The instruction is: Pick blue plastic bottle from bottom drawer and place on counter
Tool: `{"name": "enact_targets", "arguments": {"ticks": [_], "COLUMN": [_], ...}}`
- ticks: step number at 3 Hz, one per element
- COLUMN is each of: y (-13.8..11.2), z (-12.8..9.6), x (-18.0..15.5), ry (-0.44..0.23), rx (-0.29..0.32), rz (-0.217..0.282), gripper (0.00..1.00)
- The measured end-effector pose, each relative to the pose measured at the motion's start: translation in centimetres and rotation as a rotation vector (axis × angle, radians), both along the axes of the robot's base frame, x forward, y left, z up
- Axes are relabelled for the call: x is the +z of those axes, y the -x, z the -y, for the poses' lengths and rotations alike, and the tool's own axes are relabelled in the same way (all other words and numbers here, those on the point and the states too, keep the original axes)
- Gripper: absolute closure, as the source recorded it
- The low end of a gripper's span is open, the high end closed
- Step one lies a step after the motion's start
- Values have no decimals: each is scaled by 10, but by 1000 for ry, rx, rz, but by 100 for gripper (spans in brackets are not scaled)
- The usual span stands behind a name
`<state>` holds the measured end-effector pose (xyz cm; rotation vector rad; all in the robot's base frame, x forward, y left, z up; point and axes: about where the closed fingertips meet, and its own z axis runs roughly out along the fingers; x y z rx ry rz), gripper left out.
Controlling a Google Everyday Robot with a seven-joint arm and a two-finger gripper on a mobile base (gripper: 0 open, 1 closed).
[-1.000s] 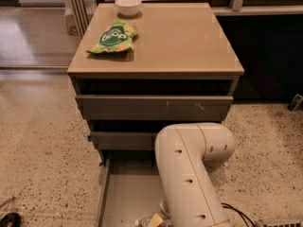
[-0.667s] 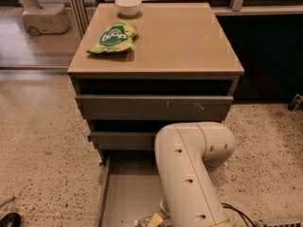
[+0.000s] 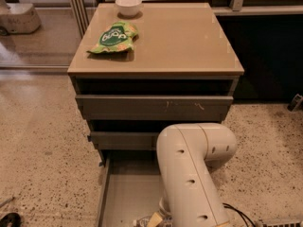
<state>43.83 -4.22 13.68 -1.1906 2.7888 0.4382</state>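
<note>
On smooth tan square counter (image 3: 180,41), upper centre: small white round bowl (image 3: 128,5) at rear left, green plastic snack bag (image 3: 113,38) just before it. Below, grey bottom drawer (image 3: 125,193) pulled out, lower centre. Over its right side, cream robot arm (image 3: 189,174). At bottom edge of frame, just left of arm, gripper (image 3: 154,220).

place: office or lab | speckled terrazzo floor (image 3: 38,141), drawer cabinet (image 3: 151,109) | claw (image 3: 152,220) in bottom drawer (image 3: 128,193)

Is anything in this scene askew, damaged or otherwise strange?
Small things only. The top grey drawer front bears pale scuff marks right of centre. The crumpled green snack bag lies slanted on the glossy tan counter. The gripper is low in the open bottom grey drawer, mostly hidden by the white arm.
</note>
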Motion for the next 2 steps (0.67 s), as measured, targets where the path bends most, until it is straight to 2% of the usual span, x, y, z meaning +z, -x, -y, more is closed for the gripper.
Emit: {"name": "enact_targets", "arguments": {"ticks": [2], "y": [0], "z": [0], "x": [2], "ry": [0], "rx": [0], "rz": [0], "gripper": [100]}}
